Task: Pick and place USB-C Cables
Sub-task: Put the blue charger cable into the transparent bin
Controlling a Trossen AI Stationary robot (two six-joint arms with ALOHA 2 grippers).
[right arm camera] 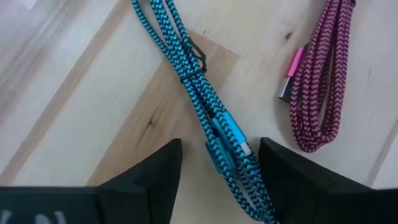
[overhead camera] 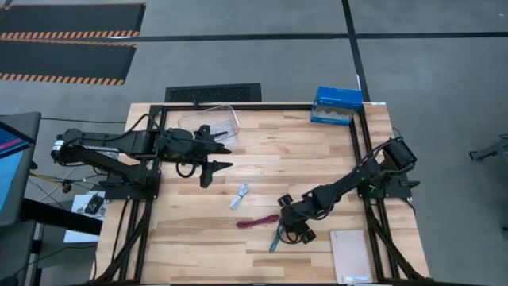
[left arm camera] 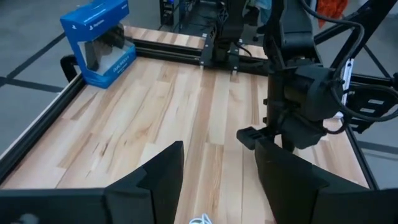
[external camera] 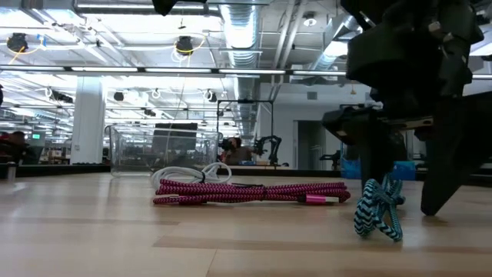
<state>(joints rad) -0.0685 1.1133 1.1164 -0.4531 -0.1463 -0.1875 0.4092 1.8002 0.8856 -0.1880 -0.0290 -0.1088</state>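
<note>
Bright, even overhead ceiling light; soft shadows, foreground arm blurred.

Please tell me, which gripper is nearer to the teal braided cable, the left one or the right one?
The right. The right gripper stands open directly over the teal braided cable, fingers on either side. The left gripper is far across the table, near the clear bin.
</note>
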